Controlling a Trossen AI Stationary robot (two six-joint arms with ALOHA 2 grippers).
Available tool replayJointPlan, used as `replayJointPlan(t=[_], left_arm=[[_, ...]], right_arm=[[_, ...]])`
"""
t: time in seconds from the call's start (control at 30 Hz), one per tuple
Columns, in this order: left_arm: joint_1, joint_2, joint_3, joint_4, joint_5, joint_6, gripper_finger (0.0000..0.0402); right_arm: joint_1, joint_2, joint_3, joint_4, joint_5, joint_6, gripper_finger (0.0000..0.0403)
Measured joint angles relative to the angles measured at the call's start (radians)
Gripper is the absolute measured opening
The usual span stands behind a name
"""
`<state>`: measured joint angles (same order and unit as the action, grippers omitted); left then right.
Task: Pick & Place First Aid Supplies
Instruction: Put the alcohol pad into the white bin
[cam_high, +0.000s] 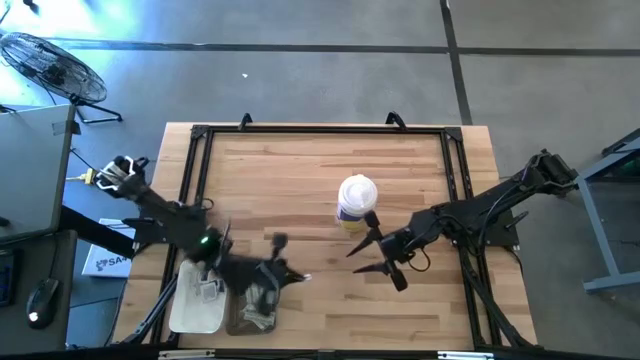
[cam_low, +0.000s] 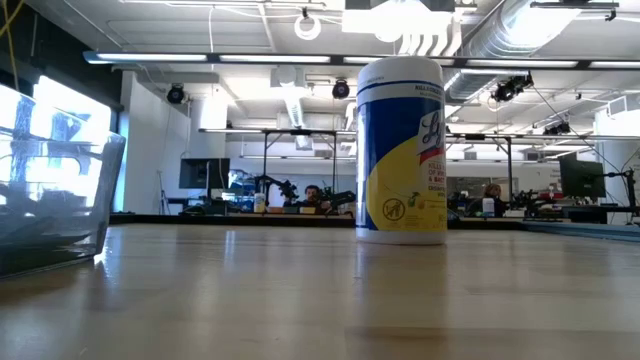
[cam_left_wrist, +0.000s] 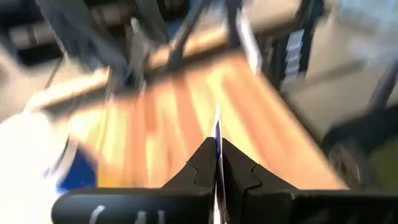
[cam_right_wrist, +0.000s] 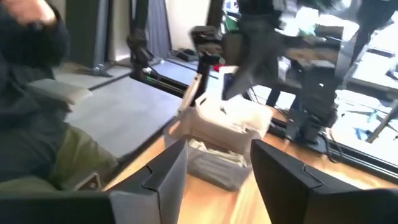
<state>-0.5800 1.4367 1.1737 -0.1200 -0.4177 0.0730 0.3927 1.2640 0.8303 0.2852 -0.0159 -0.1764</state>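
- The left gripper (cam_high: 285, 272) is hanging at the near left part of the wooden table (cam_high: 300, 170), just beside two bins. From its own wrist camera, its fingers (cam_left_wrist: 202, 167) are pressing together on a thin pale sliver standing edge-on between them; it is probably a packet (cam_left_wrist: 217, 134), though the blur makes that hard to confirm.
- The two bins are sitting side by side at the table's near left corner: a white tray (cam_high: 190, 310) with a couple of small flat packets (cam_high: 207, 288) lying in it, and a clear container (cam_high: 250, 312) next to it holding a heap of more packets.
- From the right wrist camera the same heap of first aid supplies (cam_right_wrist: 214, 163) is showing inside the clear container, with the white tray right behind it.
- The right gripper (cam_high: 378, 259) is waiting over the middle of the table, its fingers spread wide and holding nothing.
- A white-lidded canister (cam_high: 357, 201) with blue and yellow print is standing upright near the table's centre, just beyond the right gripper.
- A person (cam_right_wrist: 37, 124) in dark clothing is sitting beside the table, at the edge of the right wrist camera's picture.
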Motion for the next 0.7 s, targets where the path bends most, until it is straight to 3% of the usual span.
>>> replayJointPlan(t=[0.13, 0.27, 0.47, 0.7], left_arm=[[-0.161, 0.003, 0.109, -0.411, -0.198, -0.261, 0.0001], [-0.29, 0.007, 0.177, -0.764, -0.205, -0.713, 0.0], [-0.434, 0.007, 0.125, -1.09, -0.077, -1.36, 0.0], [-0.463, 0.026, -0.089, -1.085, 0.287, -1.682, 0.0]], right_arm=[[0.0, 0.0, 0.0, -0.014, 0.047, -0.007, 0.018], [0.0, 0.0, 0.0, -0.011, 0.085, -0.007, 0.0181], [-0.008, 0.0, 0.0, -0.01, 0.137, -0.049, 0.0181], [-0.045, 0.0, 0.0, -0.01, 0.149, -0.052, 0.0182]])
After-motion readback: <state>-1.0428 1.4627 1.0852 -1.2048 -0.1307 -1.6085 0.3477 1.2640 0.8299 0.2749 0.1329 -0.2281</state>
